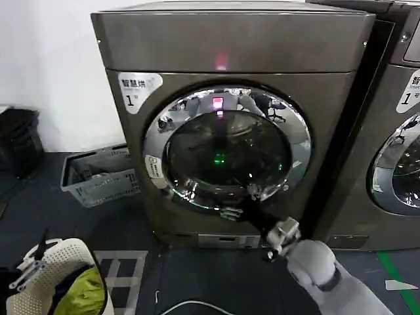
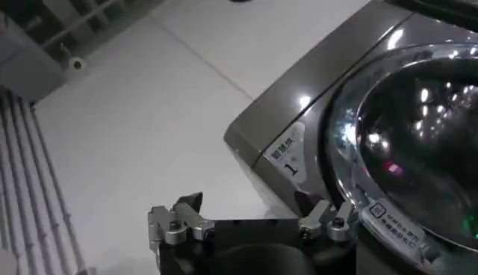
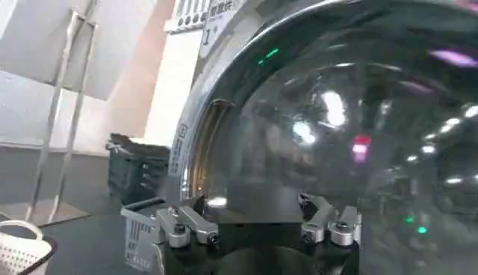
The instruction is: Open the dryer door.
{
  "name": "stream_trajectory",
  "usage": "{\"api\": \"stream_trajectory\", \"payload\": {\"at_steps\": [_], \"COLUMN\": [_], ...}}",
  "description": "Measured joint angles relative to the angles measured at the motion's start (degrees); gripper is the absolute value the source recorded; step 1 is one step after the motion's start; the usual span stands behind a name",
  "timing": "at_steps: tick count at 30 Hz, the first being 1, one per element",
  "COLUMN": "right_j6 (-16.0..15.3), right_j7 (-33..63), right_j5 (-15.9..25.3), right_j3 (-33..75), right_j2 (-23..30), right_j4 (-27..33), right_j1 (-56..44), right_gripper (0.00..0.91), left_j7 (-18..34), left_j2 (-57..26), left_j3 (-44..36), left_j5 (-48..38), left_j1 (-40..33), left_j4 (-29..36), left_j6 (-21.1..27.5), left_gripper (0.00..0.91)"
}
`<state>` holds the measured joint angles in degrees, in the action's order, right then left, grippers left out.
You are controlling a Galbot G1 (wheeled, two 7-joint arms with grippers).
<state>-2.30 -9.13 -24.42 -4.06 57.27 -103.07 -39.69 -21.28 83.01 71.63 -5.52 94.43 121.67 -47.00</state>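
Note:
The dryer stands in the middle, dark grey-brown, with a white "1" sticker and a pink light. The dryer door lies flat against the front, its chrome rim around dark glass. My right gripper is open at the door's lower rim, its fingers close to the chrome. From the right wrist, the gripper stands open just before the glass bowl. My left gripper is open and holds nothing, off the machine's sticker corner, with the door beyond it.
A second like machine stands close on the right. A grey crate and a black bin sit on the floor to the left. At the lower left is a white basket holding green cloth. Green tape marks the floor.

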Motion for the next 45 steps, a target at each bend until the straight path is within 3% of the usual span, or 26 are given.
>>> {"api": "stream_trajectory", "payload": {"at_steps": [14, 45], "right_j6": [0.06, 0.96], "right_j7": [-0.32, -3.65], "right_j5": [0.17, 0.21], "right_j3": [-8.69, -16.65], "right_j2": [6.43, 17.46], "right_j4": [9.03, 22.62], "right_j1": [11.72, 22.15], "right_gripper": [0.907, 0.907], "left_j7": [-0.12, -0.09], "left_j2": [1.43, 2.25], "left_j3": [0.28, 1.35], "left_j5": [0.61, 0.55], "left_j1": [0.25, 1.03], "left_j4": [1.00, 1.36], "left_j6": [0.02, -0.20], "left_gripper": [0.907, 0.907]}}
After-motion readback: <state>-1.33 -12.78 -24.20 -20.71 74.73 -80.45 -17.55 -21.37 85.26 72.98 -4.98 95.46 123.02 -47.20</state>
